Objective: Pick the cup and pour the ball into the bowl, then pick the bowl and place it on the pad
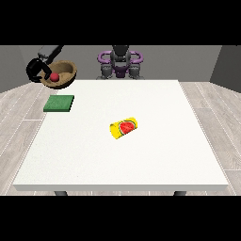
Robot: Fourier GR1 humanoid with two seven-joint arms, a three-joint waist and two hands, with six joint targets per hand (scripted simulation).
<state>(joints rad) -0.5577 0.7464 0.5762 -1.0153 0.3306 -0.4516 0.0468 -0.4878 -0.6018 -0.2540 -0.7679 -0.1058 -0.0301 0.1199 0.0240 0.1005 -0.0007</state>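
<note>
One hand: only the hand at the view's left shows; it is black, raised beyond the tabletop's far left corner, fingers curled round the bowl's rim.
Bowl: the brown bowl is held in the air, tilted towards the camera, past the far left corner and above the pad's far side.
Ball: the red ball lies inside the bowl, near its lower wall.
Pad: the green pad lies flat at the tabletop's left edge, near the far corner, nothing on it.
Cup: the yellow cup with a watermelon print lies on its side near the tabletop's middle, well apart from the pad.
Tabletop: the white tabletop carries the pad and the cup.
Robot: its torso stands behind the far edge.
</note>
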